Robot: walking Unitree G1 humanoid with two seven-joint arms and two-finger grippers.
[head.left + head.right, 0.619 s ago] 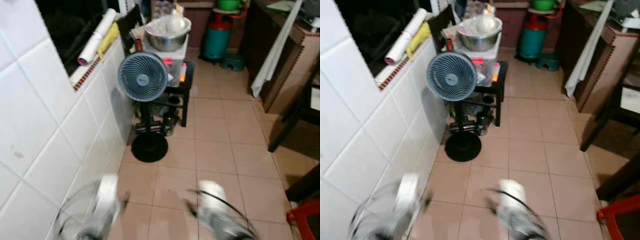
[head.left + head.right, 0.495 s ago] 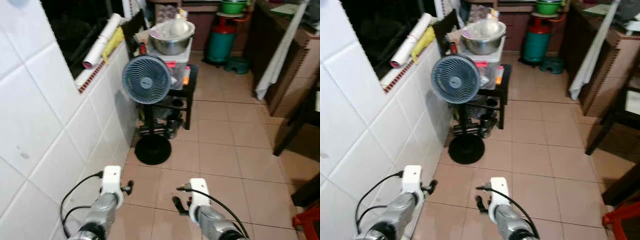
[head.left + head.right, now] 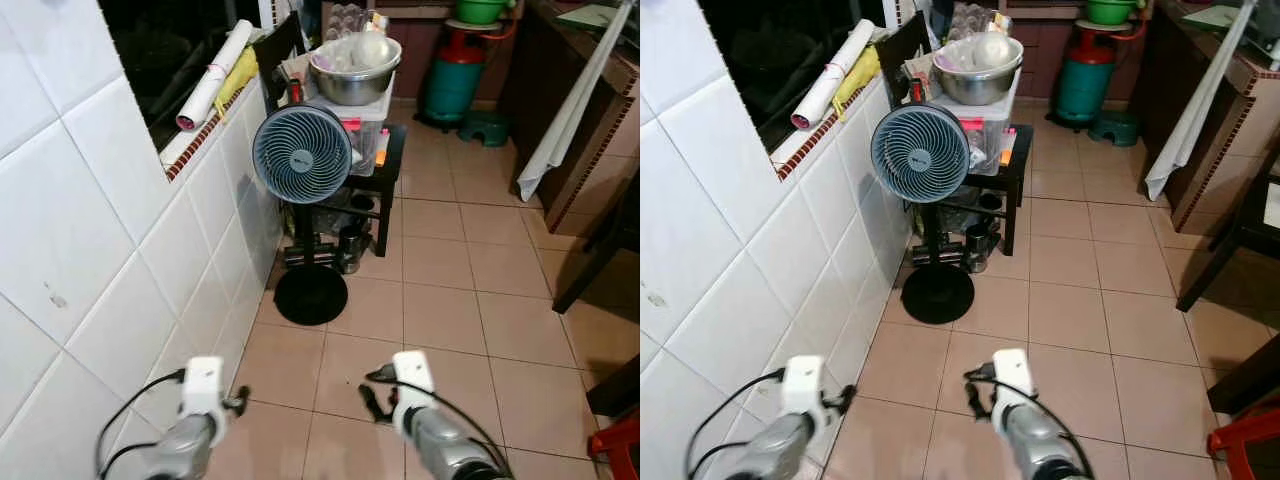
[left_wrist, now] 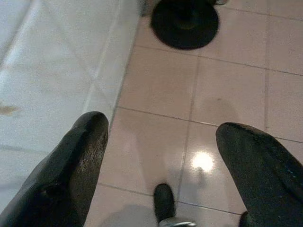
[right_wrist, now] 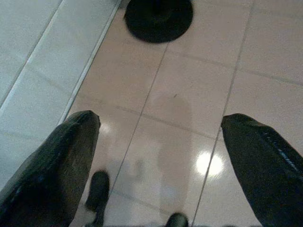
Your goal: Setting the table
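The robot stands in a narrow tiled passage with a white tiled wall (image 3: 110,250) close at its nine o'clock. Both arms are held low in front. The left gripper (image 4: 161,156) has its fingers (image 4: 71,175) spread wide over bare floor tiles (image 3: 440,260), holding nothing, and the right gripper (image 5: 161,156) is likewise spread and empty.

Nothing to lay a table with is in reach. At twelve o'clock a standing fan (image 3: 301,155) blocks the near side, and behind it a low black stand carries a steel bowl (image 3: 355,72) on a plastic box. A green gas cylinder (image 3: 456,80) stands further back at one o'clock.

The risk, I'd say, is the fan: walking straight on could clip its round base (image 3: 310,295) or topple it, and the wall leaves the left arm little room.
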